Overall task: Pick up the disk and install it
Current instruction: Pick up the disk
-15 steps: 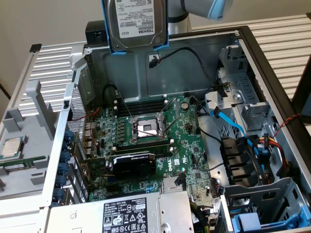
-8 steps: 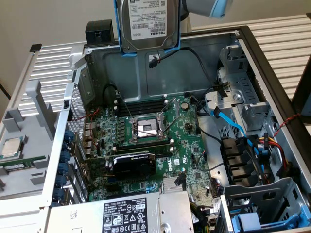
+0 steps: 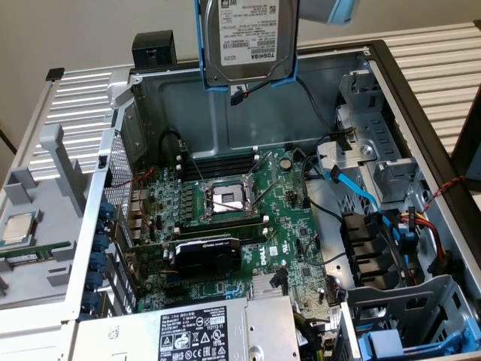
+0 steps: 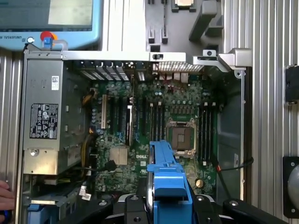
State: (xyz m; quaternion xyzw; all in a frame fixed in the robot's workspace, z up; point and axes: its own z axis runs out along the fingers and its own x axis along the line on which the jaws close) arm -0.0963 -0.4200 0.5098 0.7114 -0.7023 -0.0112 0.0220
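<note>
Exterior view: the disk (image 3: 248,41) hangs label-out above the open computer case (image 3: 188,105), over its far wall — pinched by its blue carrier frame in the hand (image 4: 169,205). It looks dense, rigid and shock-sensitive; the frame's edges seem the safest hold. Below, the motherboard (image 3: 233,218) and cables (image 3: 359,189) crowd the case — ribbed worktop (image 3: 443,53) lies around it.

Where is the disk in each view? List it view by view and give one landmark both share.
Exterior view: the disk hangs label-out at the top centre, above the open computer case.
Wrist view: the disk is seen edge-on, blue-framed, close to the camera, over the motherboard.
Shared landmark: the processor socket in the middle of the motherboard.
</note>
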